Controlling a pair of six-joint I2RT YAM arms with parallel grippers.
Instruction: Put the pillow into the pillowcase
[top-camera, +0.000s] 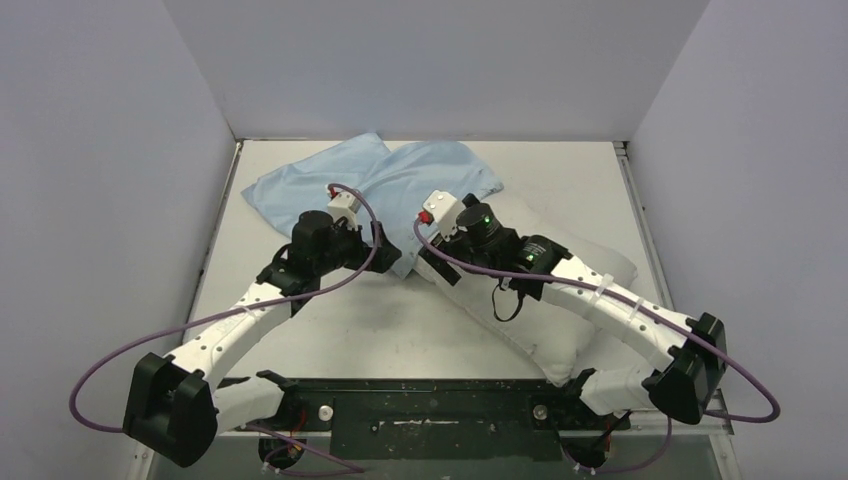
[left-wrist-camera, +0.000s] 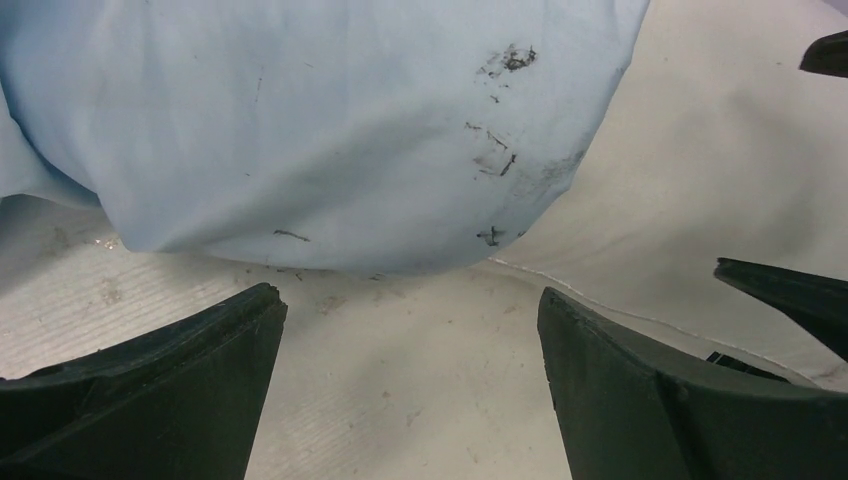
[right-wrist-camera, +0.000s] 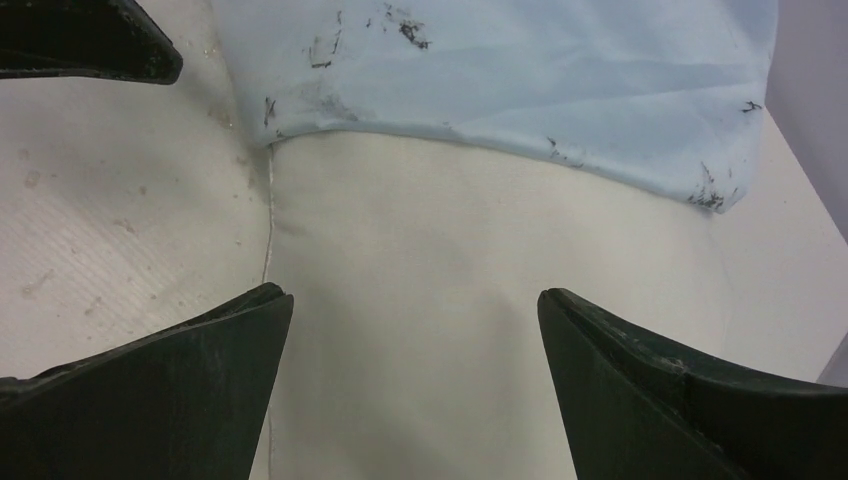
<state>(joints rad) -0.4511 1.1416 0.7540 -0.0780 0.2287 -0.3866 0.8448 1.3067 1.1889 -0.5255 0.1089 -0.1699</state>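
The light-blue pillowcase (top-camera: 395, 180) lies wrinkled at the back of the table, its open end pulled partly over one end of the off-white pillow (top-camera: 560, 310), which stretches toward the near right. My left gripper (left-wrist-camera: 410, 310) hovers open over bare table just short of the pillowcase (left-wrist-camera: 330, 130) hem, with the pillow (left-wrist-camera: 700, 180) to its right. My right gripper (right-wrist-camera: 412, 305) stands open above the pillow (right-wrist-camera: 430, 250), nothing between its fingers; the pillowcase (right-wrist-camera: 520, 70) edge, smudged with dark marks, lies just ahead. In the top view the left gripper (top-camera: 382, 248) and right gripper (top-camera: 432, 252) sit close together.
The table (top-camera: 400, 320) is a pale surface boxed in by white walls on the left, back and right. A black mounting rail (top-camera: 430, 410) runs along the near edge. Purple cables loop from both arms.
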